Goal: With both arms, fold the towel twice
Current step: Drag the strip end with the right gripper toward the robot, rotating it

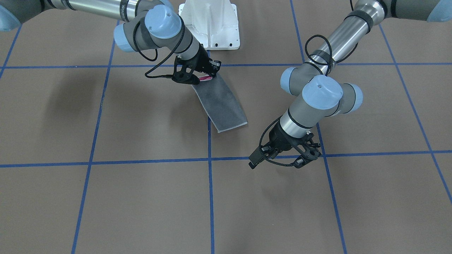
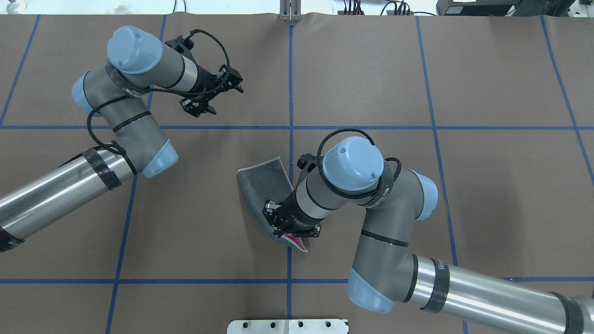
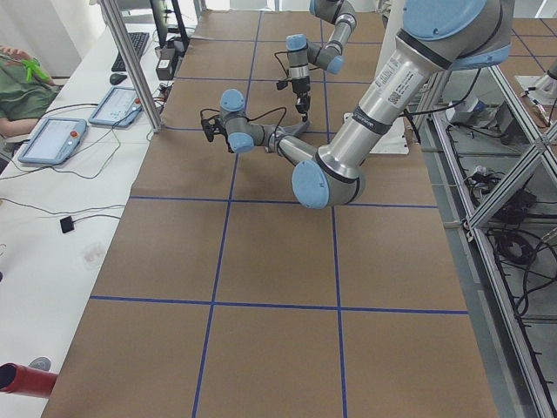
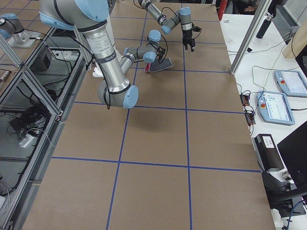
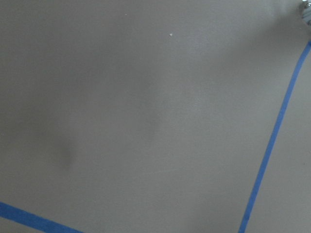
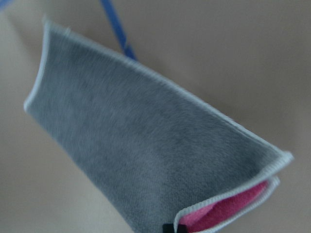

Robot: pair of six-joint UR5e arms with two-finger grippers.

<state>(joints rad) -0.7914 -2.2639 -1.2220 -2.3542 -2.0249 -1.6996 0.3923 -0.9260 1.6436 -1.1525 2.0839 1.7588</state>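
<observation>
On the brown paper-covered table [image 2: 487,69] with its blue tape grid, the small terry towel [image 2: 264,181] is seen near centre, folded once, dark grey outside and pink inside. One end is pinched and raised by the right black gripper [image 2: 287,232]. The left black gripper [image 2: 222,98] is held well apart, jaws wide, empty. The second fold is judged in hand; the raised end needs carrying over the resting end.

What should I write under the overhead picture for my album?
Right gripper pinches the folded grey and pink terry towel; left gripper hovers open.
</observation>
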